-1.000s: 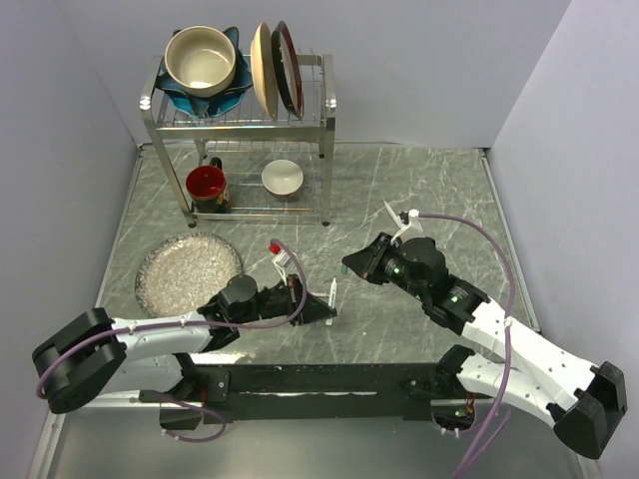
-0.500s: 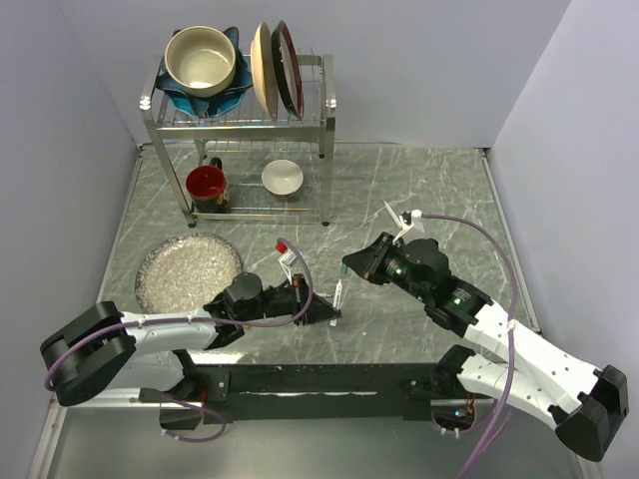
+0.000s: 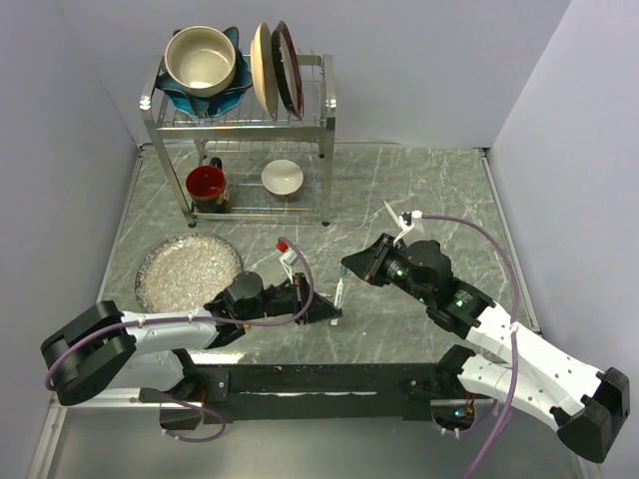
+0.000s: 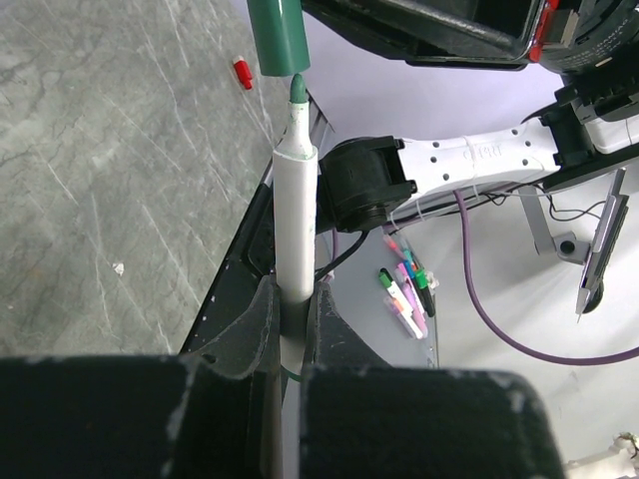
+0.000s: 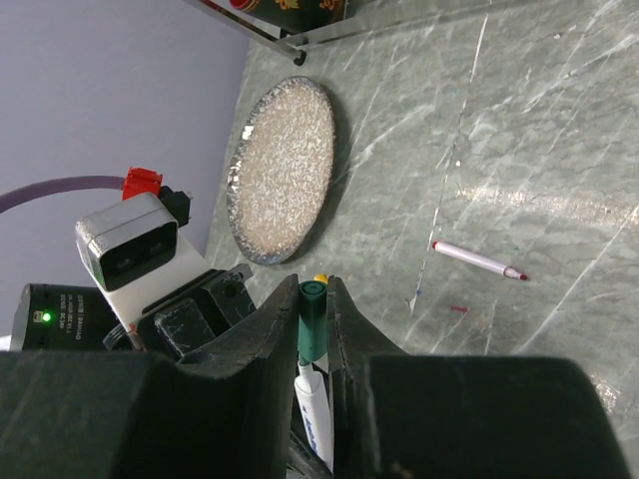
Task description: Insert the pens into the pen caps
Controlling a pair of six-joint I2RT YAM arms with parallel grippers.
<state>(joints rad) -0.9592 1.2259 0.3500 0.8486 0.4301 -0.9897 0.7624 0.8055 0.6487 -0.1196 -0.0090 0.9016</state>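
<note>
Left end effector (image 4: 290, 309) clamped on white pen (image 4: 296, 220), green tip at mouth of green cap (image 4: 278, 35); right end effector (image 5: 312, 309) clamped on cap. 1 red-tipped pen (image 5: 477, 259) on table (image 5: 559, 150).

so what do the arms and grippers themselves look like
The left arm and right arm have white links, chunky black joints and a looping purple cable. The left gripper and right gripper are black with scuffed, tapered fingers.
</note>
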